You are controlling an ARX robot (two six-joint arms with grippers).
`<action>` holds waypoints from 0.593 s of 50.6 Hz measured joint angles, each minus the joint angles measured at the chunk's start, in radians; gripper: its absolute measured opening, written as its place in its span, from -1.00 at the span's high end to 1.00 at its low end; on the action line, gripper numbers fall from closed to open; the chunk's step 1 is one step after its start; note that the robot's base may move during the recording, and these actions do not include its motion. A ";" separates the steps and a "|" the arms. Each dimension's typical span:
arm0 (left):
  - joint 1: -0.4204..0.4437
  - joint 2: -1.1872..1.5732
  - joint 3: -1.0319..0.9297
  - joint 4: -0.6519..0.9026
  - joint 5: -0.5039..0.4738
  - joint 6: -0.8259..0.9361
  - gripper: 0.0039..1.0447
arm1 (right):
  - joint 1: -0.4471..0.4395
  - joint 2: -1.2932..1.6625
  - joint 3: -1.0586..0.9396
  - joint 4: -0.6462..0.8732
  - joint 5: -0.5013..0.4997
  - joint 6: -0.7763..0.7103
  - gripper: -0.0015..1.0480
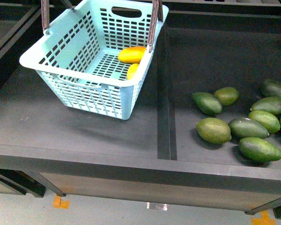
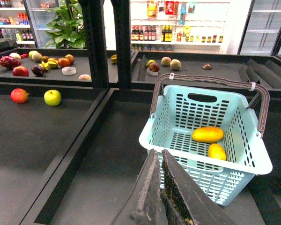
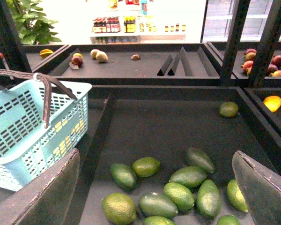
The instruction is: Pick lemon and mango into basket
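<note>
While mango and lemon lie in basket | left gripper clenched, empty | right gripper released

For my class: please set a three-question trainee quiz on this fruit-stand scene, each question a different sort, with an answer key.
1. True or false: the mango and the lemon both lie inside the basket.
2. Which gripper is open? A) left gripper B) right gripper
3. Fill in: the tray section beside the basket holds a cluster of dark ____ fruits.

Key: 1 true; 2 B; 3 green.
</note>
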 joint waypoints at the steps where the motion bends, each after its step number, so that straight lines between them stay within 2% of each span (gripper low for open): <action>1: 0.000 0.000 0.000 0.000 0.000 0.000 0.94 | 0.000 0.000 0.000 0.000 0.000 0.000 -0.83; 3: 0.000 0.000 0.000 0.000 0.000 0.000 0.91 | 0.000 0.000 0.000 0.000 0.000 0.000 -0.83; 9: 0.000 0.000 0.000 0.000 0.000 0.000 0.54 | 0.000 0.000 0.000 0.000 0.000 0.000 -0.83; 24: 0.000 0.000 0.000 0.000 0.000 0.000 -0.56 | 0.000 0.000 0.000 0.000 0.000 0.000 -0.83; 29: 0.000 0.000 0.000 0.000 0.000 0.000 -0.89 | 0.000 0.000 0.000 0.000 0.000 0.000 -0.83; 30: 0.000 0.000 0.000 0.000 0.000 0.002 -0.90 | 0.000 0.000 0.000 0.000 0.000 0.000 -0.83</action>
